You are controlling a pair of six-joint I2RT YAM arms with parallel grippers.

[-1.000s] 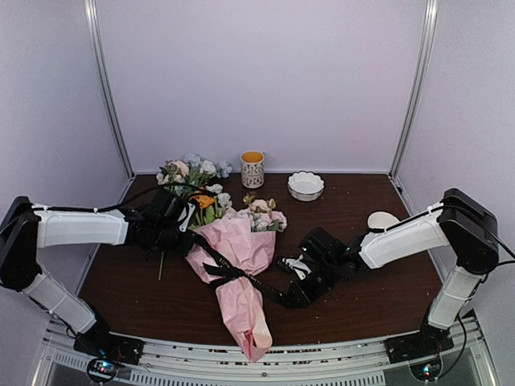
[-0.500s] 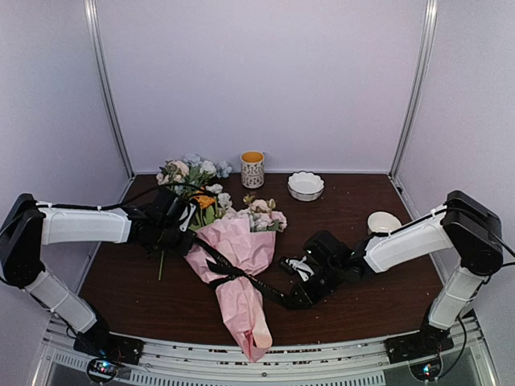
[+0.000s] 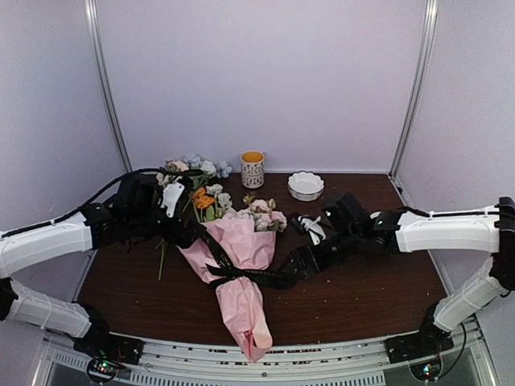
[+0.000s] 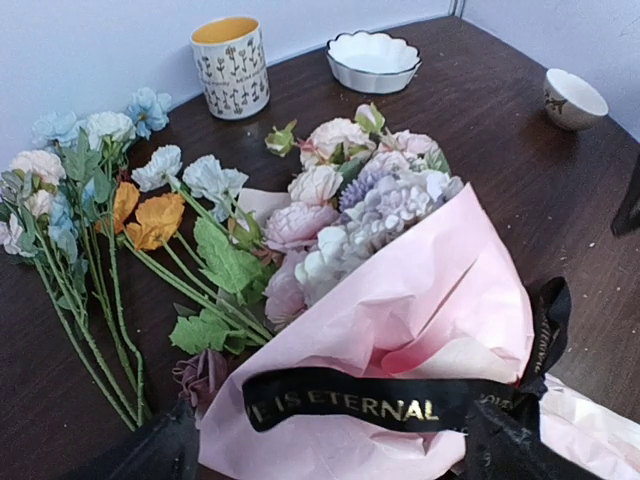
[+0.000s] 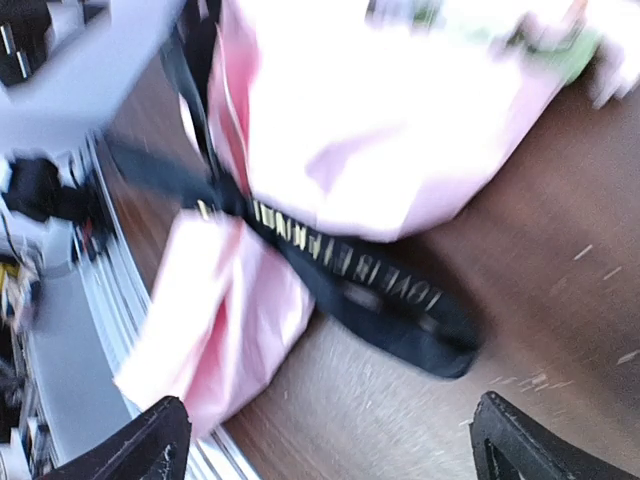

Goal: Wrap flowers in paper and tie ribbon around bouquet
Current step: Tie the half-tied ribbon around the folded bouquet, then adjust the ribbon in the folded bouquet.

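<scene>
The bouquet (image 3: 239,265) lies in the middle of the table, a cone of pink paper (image 4: 420,300) with pink, white and lilac blooms at its wide far end. A black ribbon (image 4: 370,405) with gold lettering is knotted round its waist (image 3: 228,273). One loose end (image 5: 400,300) trails right onto the wood. My left gripper (image 3: 179,217) hovers left of the bouquet, open, its fingers (image 4: 150,450) spread either side of the ribbon without touching it. My right gripper (image 3: 310,241) hangs to the right, open and empty (image 5: 335,450). Loose flowers (image 4: 90,220) lie to the left.
A patterned mug (image 3: 252,169) and a white scalloped bowl (image 3: 306,186) stand at the back. A small cream bowl (image 4: 573,97) sits at the right. Loose flower stems (image 3: 189,173) spread over the back left. The metal rail (image 3: 322,354) runs along the near edge.
Both grippers have opened and let go of the ribbon ends. Each arm has lifted and drawn back from the bouquet. The right ribbon end has dropped onto the table.
</scene>
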